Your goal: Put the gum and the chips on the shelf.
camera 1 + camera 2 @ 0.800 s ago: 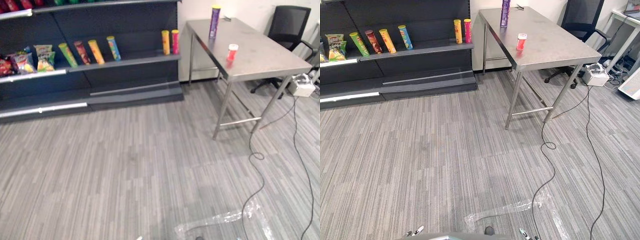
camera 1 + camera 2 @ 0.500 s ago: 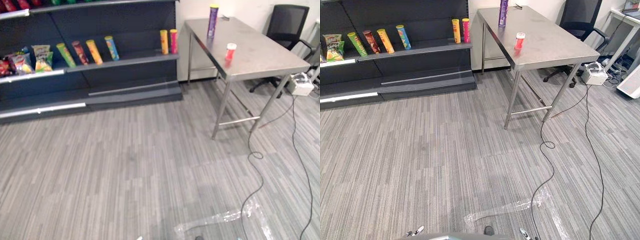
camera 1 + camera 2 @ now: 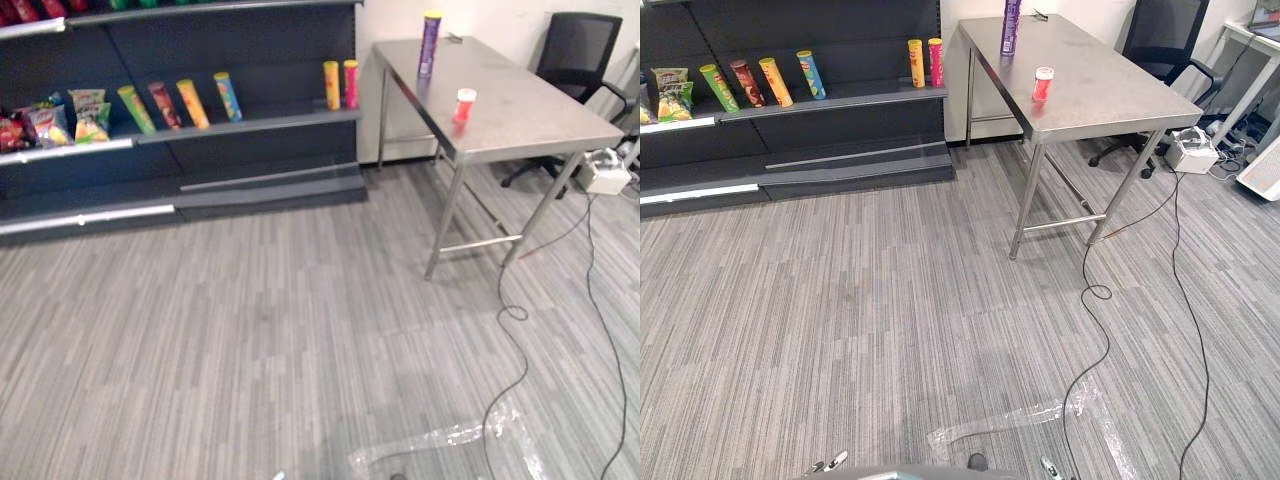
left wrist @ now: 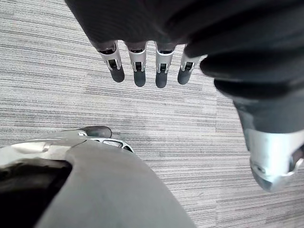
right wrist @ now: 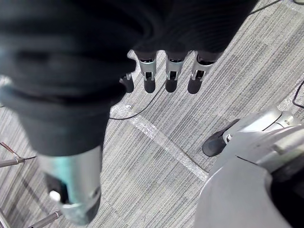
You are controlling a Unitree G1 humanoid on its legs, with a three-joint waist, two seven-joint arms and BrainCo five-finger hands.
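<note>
A tall purple chips can (image 3: 430,42) stands at the far end of a steel table (image 3: 520,118) on the right. A small red gum tub with a white lid (image 3: 465,104) stands nearer the table's front edge. The dark shelf unit (image 3: 250,122) runs along the wall to the left, across open carpet. My left hand (image 4: 137,71) hangs over the carpet with its fingers straight and holds nothing. My right hand (image 5: 171,76) hangs over the carpet the same way, also with nothing in it. Both hands are far from the table and the shelf.
Several chips cans (image 3: 185,102) lean on the middle shelf board, two more (image 3: 340,83) stand at its right end, and snack bags (image 3: 60,118) lie at the left. A black office chair (image 3: 580,50) and a white box (image 3: 603,168) sit behind the table. Clear tape (image 3: 440,437) marks the floor.
The whole picture swayed slightly and came back, so the camera moved. No object has shifted and both hands hold nothing.
</note>
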